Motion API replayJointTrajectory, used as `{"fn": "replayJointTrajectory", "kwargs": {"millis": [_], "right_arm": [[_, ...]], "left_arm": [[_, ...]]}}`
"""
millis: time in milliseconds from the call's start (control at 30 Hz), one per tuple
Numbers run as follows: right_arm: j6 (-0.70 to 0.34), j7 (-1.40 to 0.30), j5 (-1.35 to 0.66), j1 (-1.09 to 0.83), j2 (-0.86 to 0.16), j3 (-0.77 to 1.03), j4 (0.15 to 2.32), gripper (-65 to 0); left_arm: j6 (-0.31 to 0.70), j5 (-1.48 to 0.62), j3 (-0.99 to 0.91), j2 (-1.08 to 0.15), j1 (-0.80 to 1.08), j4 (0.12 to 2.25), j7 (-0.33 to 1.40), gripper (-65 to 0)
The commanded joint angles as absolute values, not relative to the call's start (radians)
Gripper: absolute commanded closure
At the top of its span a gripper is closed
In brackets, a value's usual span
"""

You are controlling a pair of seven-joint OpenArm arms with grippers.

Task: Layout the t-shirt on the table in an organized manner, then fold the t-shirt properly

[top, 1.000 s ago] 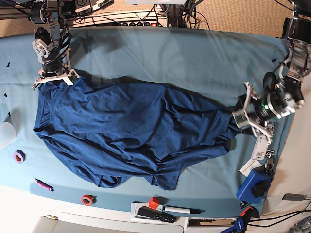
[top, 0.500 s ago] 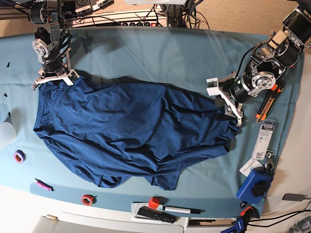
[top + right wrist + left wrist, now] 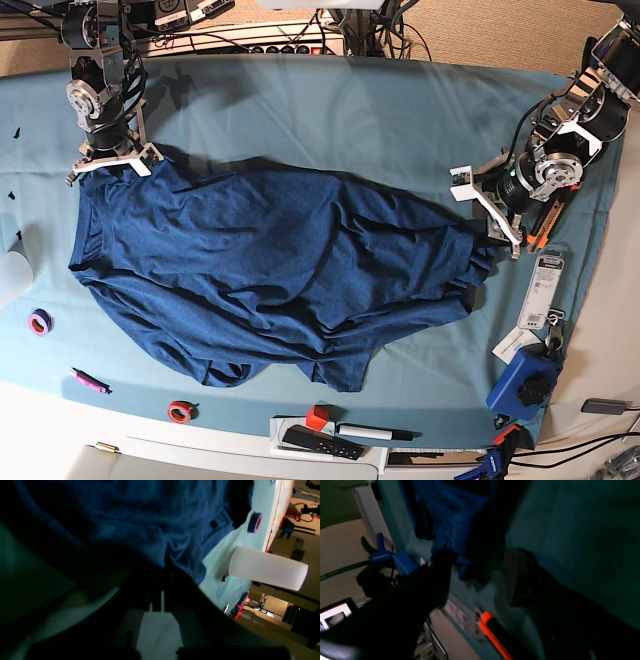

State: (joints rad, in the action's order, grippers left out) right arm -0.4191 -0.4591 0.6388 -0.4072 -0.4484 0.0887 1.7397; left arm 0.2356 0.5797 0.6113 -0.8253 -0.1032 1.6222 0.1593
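Note:
The dark navy t-shirt [image 3: 270, 270] lies spread and wrinkled across the middle of the teal table [image 3: 350, 110]. At the shirt's far left corner my right gripper [image 3: 110, 160] is shut on the fabric. In the right wrist view the shirt [image 3: 140, 517] bunches into that dark gripper [image 3: 162, 580]. My left gripper [image 3: 488, 210] hovers open just above the shirt's right end. Seen from the left wrist, the left gripper [image 3: 480, 580] has its dark fingers [image 3: 442, 575] spread, with the shirt's tip [image 3: 455, 525] just ahead and nothing held.
An orange-and-black tool [image 3: 545, 215] and a tagged package [image 3: 540, 290] lie by the right edge, near a blue clamp [image 3: 525, 385]. Purple tape [image 3: 40, 322], a pink marker [image 3: 90, 381], red tape [image 3: 180, 410] and a remote [image 3: 320, 440] line the front. A white cylinder [image 3: 267, 567] stands at the left edge.
My left arm has come lower over the shirt's right end, swung back and turned, then settled slightly right, its jaws still open. The right gripper and the shirt have not moved.

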Motion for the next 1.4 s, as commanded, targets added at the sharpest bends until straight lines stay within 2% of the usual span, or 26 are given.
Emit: {"fn": "replayJointTrajectory", "kwargs": {"millis": [0, 233, 567, 867, 900, 967, 1100, 1267, 1367], "right_arm": [[-0.407, -0.452, 0.644, -0.402, -0.465, 0.097, 1.753, 0.0], [-0.407, -0.452, 0.644, -0.402, -0.465, 0.097, 1.753, 0.0], [-0.406, -0.456, 0.644, -0.402, -0.466, 0.097, 1.753, 0.0], [-0.392, -0.456, 0.644, -0.401, -0.465, 0.097, 1.753, 0.0], [-0.375, -0.455, 0.644, -0.401, -0.465, 0.097, 1.753, 0.0], [-0.335, -0.455, 0.644, -0.401, -0.465, 0.097, 1.753, 0.0], [-0.243, -0.455, 0.644, -0.401, -0.466, 0.097, 1.753, 0.0], [-0.186, -0.459, 0.644, -0.393, -0.466, 0.097, 1.753, 0.0], [-0.185, -0.472, 0.644, -0.38, -0.482, 0.098, 1.753, 0.0]], "left_arm": [[0.216, 0.58, 0.6, -0.836, -0.12, 1.631, 0.149, -33.9], [0.202, 0.574, 0.6, -0.803, -0.12, 1.62, 0.129, -33.9], [0.203, 0.558, 0.6, -0.748, -0.181, 1.473, 0.104, -33.9], [0.207, 0.494, 0.6, -0.727, -0.197, 1.468, 0.102, -33.5], [0.207, 0.484, 0.6, -0.72, -0.197, 1.468, 0.098, -31.6], [0.207, 0.463, 0.6, -0.709, -0.197, 1.468, 0.093, -23.4], [0.207, 0.419, 0.6, -0.69, -0.2, 1.468, 0.076, -0.4], [0.197, 0.36, 0.6, -0.666, -0.212, 1.468, 0.078, 0.0], [0.126, 0.335, 0.599, -0.665, -0.221, 1.478, 0.091, 0.0]]}}
